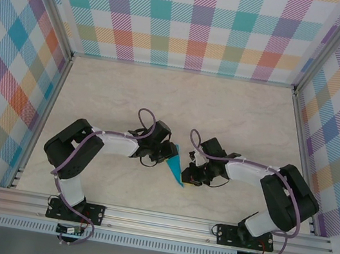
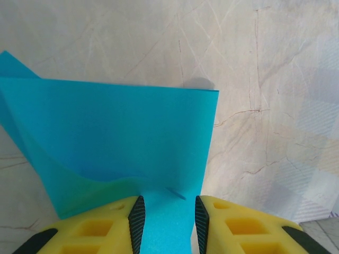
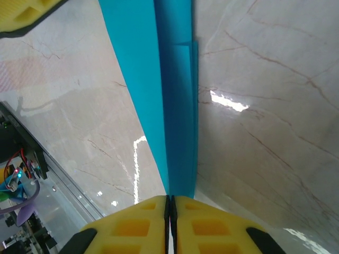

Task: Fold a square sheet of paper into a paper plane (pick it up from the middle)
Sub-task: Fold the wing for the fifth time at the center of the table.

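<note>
Pinching teal paper (image 3: 172,106) edge: right gripper (image 3: 170,199) clenched on it. Left gripper (image 2: 168,200) pads (image 2: 137,218) apart around paper's near end, actual hold unclear. Paper's far end cropped.

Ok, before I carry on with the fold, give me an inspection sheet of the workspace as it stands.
Surface: pale marbled table.
Job's things: teal paper, partly folded, between the two arms.
Clutter: nothing seen.
Grippers: left pincer part open over the paper, pads apart with paper between them; right pincer pinched shut on a folded edge.
Cables: purple cables run along both arms, looped near the wrists, apart from the paper.
Surroundings: plaid walls on three sides; aluminium rail at the near edge.
</note>
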